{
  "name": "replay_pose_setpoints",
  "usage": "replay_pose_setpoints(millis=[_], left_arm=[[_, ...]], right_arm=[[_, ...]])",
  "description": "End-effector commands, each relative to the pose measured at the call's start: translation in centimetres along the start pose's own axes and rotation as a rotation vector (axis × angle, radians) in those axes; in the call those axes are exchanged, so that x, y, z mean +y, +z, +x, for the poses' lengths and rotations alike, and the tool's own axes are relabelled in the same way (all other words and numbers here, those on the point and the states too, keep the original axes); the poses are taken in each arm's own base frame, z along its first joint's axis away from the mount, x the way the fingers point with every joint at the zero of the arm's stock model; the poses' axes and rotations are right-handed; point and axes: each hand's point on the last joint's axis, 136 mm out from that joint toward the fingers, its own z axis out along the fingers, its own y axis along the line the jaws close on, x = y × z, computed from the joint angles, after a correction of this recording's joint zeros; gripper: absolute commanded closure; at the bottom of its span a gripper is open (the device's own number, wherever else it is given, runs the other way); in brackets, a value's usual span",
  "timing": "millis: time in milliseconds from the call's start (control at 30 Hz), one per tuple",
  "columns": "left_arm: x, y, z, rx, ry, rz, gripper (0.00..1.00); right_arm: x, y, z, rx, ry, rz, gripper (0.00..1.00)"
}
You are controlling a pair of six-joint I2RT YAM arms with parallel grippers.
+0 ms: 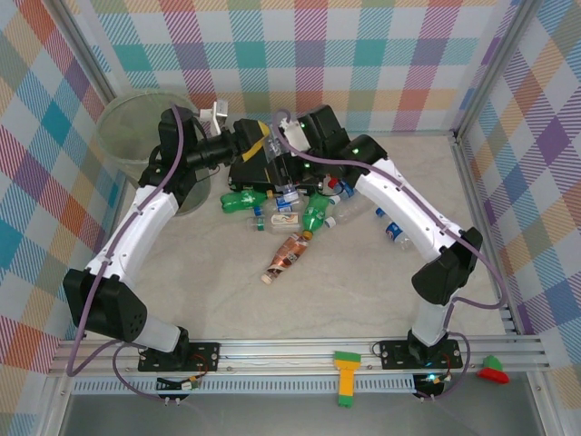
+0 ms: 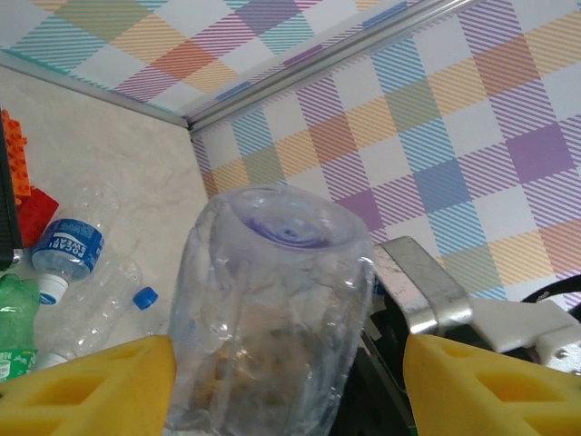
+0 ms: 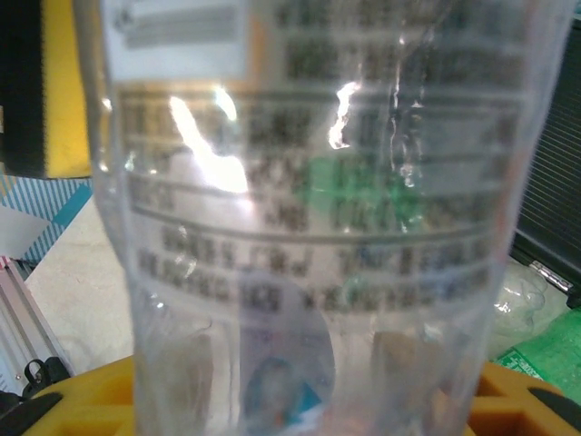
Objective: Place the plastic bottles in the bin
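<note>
2 end effectors at bottles beside the bin, much hidden

Left end effector (image 2: 286,368): pads apart, clear bottle (image 2: 272,300) between them, touching 1 pad with a gap at the other, its lower end cut off by the frame. Right end effector (image 3: 304,404) clamped on a labelled bottle (image 3: 309,209), print too blurred to read; cannot tell if it's the same bottle. Top view: arms cross over the black case (image 1: 243,171), hiding the right fingertips. Bin (image 1: 123,123) back left, half covered by the left arm. Loose bottles (image 1: 289,254) lie on the worktop (image 1: 354,300).

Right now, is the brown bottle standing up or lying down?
Lying down: the brown-label bottle stretches lengthwise flat on the table.
</note>
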Motion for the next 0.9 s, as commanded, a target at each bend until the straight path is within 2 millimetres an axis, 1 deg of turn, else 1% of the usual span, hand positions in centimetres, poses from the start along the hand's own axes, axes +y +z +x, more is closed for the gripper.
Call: replay_pose_setpoints(millis=[0, 200, 367, 467, 533, 700, 767, 867], left_arm=[[-0.9, 0.6, 0.3, 0.028, 0.011, 0.054, 0.33], [-1.5, 1.0, 0.1, 0.032, 0.002, 0.098, 0.34], [-1.4, 1.3, 0.1, 0.036, 0.002, 0.099, 0.35], [-1.9, 1.3, 0.4, 0.044, 0.015, 0.117, 0.33], [-2.5, 1.0, 0.6, 0.048, 0.029, 0.137, 0.29], [-3.5, 0.7, 1.1, 0.058, 0.052, 0.171, 0.29], [-3.5, 0.7, 1.3, 0.063, 0.050, 0.172, 0.32], [-3.0, 0.9, 1.5, 0.070, 0.040, 0.162, 0.34]], right_arm=[[2.3, -0.5, -1.1, -0.025, -0.054, -0.066, 0.54], [3.3, -0.5, -1.1, -0.020, -0.071, -0.100, 0.55], [3.7, -0.6, -1.1, -0.017, -0.075, -0.115, 0.55], [3.8, -0.6, -1.0, -0.014, -0.071, -0.122, 0.55], [3.8, -0.6, -1.0, -0.012, -0.065, -0.124, 0.55], [4.4, -0.6, -0.9, -0.005, -0.053, -0.157, 0.55], [4.6, -0.7, -1.0, -0.010, -0.053, -0.168, 0.55], [4.7, -0.8, -1.0, -0.012, -0.051, -0.177, 0.55]])
